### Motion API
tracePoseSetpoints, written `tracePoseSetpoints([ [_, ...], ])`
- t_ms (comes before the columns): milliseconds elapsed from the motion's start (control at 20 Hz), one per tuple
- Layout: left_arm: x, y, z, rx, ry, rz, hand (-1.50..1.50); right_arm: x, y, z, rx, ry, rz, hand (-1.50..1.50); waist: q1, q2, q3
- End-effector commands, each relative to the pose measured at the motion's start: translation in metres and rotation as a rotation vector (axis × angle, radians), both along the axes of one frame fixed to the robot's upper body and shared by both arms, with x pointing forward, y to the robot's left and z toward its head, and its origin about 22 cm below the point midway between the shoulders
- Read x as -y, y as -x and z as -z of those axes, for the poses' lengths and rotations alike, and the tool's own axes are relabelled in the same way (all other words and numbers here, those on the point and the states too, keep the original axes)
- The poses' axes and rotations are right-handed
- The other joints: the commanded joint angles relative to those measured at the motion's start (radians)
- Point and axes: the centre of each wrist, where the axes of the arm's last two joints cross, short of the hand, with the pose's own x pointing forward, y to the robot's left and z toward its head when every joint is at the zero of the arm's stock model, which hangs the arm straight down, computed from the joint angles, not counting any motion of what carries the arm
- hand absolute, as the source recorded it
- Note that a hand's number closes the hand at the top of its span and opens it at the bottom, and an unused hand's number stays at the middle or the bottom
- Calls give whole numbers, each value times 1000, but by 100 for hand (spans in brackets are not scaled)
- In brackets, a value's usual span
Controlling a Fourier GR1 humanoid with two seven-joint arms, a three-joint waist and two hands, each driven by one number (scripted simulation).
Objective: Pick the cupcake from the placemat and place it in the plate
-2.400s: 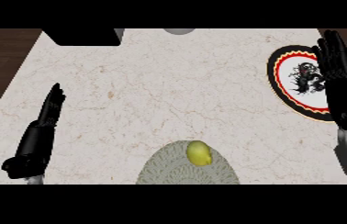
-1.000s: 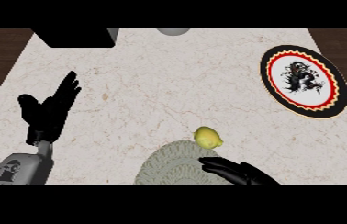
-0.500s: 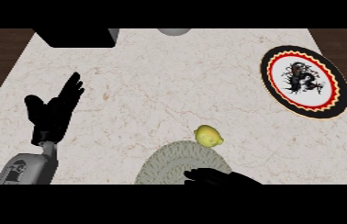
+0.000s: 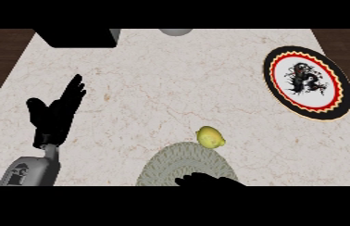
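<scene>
One pale marble surface [image 4: 171, 72] fills the view. At its right edge lies the plate [image 4: 303, 83], well apart from the grey placemat [image 4: 186, 164] at the bottom. The left hand [image 4: 56, 111] rests open, fingers straight. The right hand [image 4: 205, 180] has slid back along the lower edge; its state cannot be told. The yellow cupcake [image 4: 211, 136] sits ungrasped on the placemat's upper rim, so the pickup is likely still ahead.

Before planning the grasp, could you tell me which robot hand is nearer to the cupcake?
The right robot hand: it is just below the cupcake, over the placemat at the view's lower edge. The left robot hand rests open far to the cupcake's left.
</scene>
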Motion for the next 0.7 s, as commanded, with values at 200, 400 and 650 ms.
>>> tracePoseSetpoints([
  [200,-20,5,12,17,2,12,0,-43,2,-6,-14,103,-60,-150,2,1,0],
  [400,-12,-1,-6,4,-8,-2,0,-28,6,0,-19,131,-40,-150,0,0,0],
  [650,17,0,-6,2,5,5,0,-54,0,7,-2,165,-37,-150,1,0,0],
])
